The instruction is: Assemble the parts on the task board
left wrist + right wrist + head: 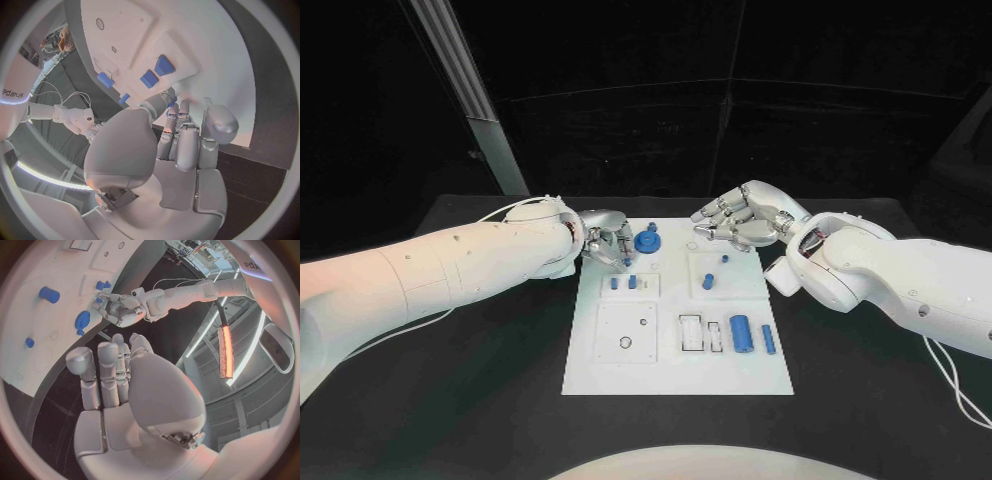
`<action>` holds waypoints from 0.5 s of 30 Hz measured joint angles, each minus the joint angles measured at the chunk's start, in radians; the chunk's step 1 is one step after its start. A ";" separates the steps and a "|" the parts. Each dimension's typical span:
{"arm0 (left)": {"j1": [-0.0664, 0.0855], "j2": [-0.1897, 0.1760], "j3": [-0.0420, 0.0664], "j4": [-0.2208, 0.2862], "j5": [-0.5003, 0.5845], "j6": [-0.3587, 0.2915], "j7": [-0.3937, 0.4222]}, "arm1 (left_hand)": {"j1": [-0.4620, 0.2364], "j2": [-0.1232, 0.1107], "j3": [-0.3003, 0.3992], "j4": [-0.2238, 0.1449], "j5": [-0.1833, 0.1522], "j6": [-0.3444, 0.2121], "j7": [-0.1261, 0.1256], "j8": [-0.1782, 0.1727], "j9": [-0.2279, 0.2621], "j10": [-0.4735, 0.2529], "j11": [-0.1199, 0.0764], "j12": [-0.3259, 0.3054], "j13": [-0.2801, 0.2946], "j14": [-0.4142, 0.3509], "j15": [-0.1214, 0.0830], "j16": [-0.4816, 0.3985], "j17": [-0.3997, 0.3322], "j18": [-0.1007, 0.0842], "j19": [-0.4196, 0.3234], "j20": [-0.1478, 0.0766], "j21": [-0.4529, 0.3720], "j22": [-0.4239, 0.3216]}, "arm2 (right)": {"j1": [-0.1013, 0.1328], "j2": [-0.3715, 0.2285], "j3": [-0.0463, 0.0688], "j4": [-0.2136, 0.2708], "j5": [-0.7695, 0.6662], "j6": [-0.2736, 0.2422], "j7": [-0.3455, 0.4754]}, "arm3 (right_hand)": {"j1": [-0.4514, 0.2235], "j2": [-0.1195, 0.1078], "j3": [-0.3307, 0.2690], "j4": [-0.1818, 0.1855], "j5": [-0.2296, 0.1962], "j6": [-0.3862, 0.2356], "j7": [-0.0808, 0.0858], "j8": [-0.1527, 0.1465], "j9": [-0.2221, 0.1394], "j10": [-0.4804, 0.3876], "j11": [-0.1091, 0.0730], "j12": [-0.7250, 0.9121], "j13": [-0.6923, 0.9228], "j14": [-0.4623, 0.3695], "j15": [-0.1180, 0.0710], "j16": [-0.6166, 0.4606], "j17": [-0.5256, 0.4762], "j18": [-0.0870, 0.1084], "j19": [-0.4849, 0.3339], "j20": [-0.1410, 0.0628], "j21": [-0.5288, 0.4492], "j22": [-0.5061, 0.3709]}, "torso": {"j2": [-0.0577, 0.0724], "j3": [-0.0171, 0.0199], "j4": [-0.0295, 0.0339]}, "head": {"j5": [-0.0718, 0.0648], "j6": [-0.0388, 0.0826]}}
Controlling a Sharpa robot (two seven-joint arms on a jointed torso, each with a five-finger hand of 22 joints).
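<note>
Hovering left hand (606, 243), fingers curled, holding nothing visible, at task board (678, 375) far-left edge, just beside upright blue part (648, 241); right hand (747, 220) curled empty, farther.

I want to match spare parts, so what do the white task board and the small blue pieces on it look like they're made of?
The task board looks like matte white plastic: flat, even, without glare, with cut recesses. The blue parts, such as the cylinder, look like smooth moulded or printed plastic, uniform in colour with a slight sheen. Neither can be confirmed by sight.
</note>
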 measured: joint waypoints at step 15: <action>0.000 -0.036 0.001 0.011 0.014 -0.027 0.008 | -0.001 -0.015 -0.075 -0.005 0.004 -0.118 0.016 -0.054 -0.003 -0.144 0.018 -0.029 -0.002 0.000 0.014 -0.008 -0.034 0.003 -0.045 0.023 -0.121 -0.109 | 0.000 -0.003 0.000 -0.036 -0.026 0.000 -0.019 | 0.032 -0.014 0.025 -0.003 -0.009 -0.016 0.009 0.007 0.000 -0.065 0.015 -0.059 -0.059 -0.013 0.005 -0.028 -0.032 0.000 -0.016 0.005 -0.015 -0.007 | 0.000 -0.0009 0.0002 | 0.000 0.005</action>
